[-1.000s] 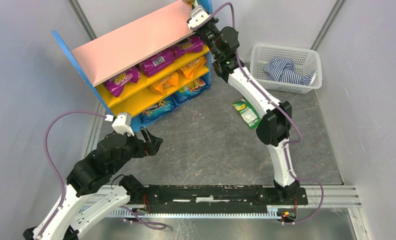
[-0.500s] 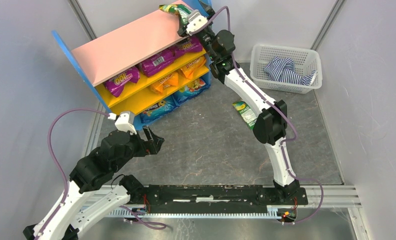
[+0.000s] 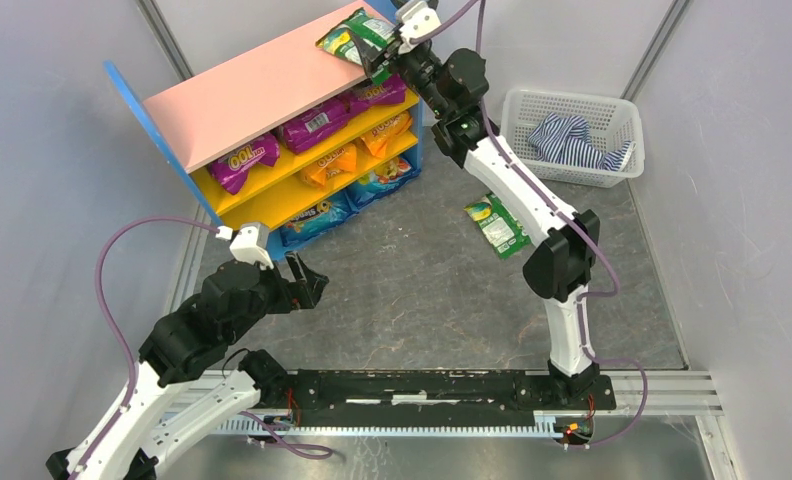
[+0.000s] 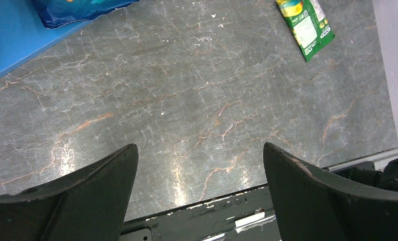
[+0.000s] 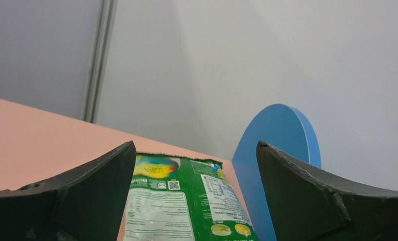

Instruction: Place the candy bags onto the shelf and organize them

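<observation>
Right gripper (image 3: 390, 52) was up at the far right corner of the shelf (image 3: 262, 90), jaws spread wide and clamped on nothing. The green candy bag (image 3: 355, 38) lay flat on the pink top board, directly under and between the fingers in the wrist view, close to the rounded blue side panel (image 5: 280, 145).

What I'd worry about: the bag sat close to the board's corner, and from above its near end looked like it reached the front edge. If a fingertip caught the glossy film while the arm backed away, the bag could get dragged off and drop behind or in front of the shelf. Can't tell if a finger was touching it.

The other green bag (image 3: 496, 225) lay on the floor by the right arm, so there was more to pick up. Purple (image 3: 312, 122), orange (image 3: 332, 160) and blue bags (image 3: 317, 215) filled the yellow shelves.

Left gripper (image 3: 302, 280) hung wide open over bare floor, holding nothing
</observation>
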Controlling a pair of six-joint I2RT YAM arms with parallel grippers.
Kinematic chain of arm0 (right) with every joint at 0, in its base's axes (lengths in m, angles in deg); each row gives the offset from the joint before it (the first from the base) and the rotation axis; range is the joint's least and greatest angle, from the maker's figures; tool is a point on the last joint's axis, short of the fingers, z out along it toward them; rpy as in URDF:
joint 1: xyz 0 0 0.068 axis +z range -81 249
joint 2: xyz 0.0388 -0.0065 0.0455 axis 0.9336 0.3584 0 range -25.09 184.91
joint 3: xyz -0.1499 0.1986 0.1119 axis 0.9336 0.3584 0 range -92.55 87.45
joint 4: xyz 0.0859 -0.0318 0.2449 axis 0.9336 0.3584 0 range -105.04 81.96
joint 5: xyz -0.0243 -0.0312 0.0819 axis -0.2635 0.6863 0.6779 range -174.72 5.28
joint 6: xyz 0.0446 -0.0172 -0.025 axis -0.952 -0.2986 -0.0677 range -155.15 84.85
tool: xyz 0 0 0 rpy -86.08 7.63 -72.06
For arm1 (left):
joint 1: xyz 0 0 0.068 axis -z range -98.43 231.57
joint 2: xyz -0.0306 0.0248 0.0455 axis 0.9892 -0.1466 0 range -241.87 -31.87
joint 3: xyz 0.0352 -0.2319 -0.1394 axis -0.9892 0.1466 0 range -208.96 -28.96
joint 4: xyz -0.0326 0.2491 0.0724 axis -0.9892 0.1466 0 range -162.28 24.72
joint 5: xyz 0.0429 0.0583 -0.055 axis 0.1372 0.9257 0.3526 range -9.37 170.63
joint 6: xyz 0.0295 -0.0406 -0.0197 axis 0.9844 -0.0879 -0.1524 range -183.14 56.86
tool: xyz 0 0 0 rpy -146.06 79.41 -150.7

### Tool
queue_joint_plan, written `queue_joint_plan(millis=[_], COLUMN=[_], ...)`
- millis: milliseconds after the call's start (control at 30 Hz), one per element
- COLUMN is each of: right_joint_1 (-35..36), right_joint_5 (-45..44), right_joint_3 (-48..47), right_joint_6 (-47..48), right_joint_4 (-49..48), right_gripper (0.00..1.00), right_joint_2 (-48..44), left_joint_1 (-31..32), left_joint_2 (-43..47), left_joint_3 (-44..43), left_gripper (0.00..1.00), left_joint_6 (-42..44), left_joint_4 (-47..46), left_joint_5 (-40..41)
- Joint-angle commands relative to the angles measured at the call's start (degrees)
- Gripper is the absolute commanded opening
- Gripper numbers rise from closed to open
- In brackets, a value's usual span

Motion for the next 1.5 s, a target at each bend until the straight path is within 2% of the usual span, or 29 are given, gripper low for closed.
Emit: queue_joint_plan(millis=[0,133,233,467,633,800,933,1033,1167,1300,1367,1467], right_joint_1=[0.68,0.87,1.13,2.27,3.91,4.26,4.63,4.63,4.74,4.77,5.45,6.02], right_joint_5=[-0.32,-2.38,-2.52,-4.08,-9.83,-9.26,-10.55,-13.61,-14.83,-14.87,-15.12,-15.28], right_joint_3=[-0.21,3.51,7.43,8.47,6.10,4.50,-3.45,-4.00,-4.11,-9.88,-6.49,-8.15], right_joint_6=[-9.94,-13.85,-13.63,-5.03,3.34,5.13,3.49,0.21,-2.59,-5.50,-5.56,-5.57], right_joint_4=[0.86,3.44,4.29,10.12,13.40,10.59,9.95,4.40,-3.52,-6.60,-10.66,-8.79], right_gripper=[0.94,0.87,0.86,0.86,0.82,0.66,0.55,0.46,0.38,0.33,0.38,0.63], right_joint_2=[-4.97,-8.33,-10.60,-10.07,-7.30,-4.11,2.14,4.19,6.87,10.83,8.93,7.81], left_joint_1=[-0.32,-0.32,-0.29,-0.32,-0.26,-0.29,-0.32,-0.32,-0.24,-0.25,-0.32,-0.32], left_joint_2=[-0.07,0.28,0.09,-0.48,-0.49,-0.58,-0.97,-1.27,-1.53,-2.00,-2.30,-2.80], left_joint_3=[-0.36,-0.26,-0.28,-0.26,-0.26,-0.26,-0.26,-0.40,-0.36,-0.44,-0.44,-0.57], left_gripper=[1.00,1.00,1.00,1.00,1.00,1.00,1.00,1.00,1.00,1.00,1.00,1.00], left_joint_6=[1.28,1.21,1.28,1.55,1.63,1.64,1.64,1.55,1.55,1.63,1.64,1.72], left_joint_4=[-0.54,-0.54,-0.54,-0.59,-0.54,-0.54,-0.58,-0.56,-0.54,-0.54,-0.54,-0.58], left_joint_5=[0.53,0.56,0.37,-0.07,-0.22,-0.28,-0.19,0.03,0.12,-0.09,-0.13,-0.10])
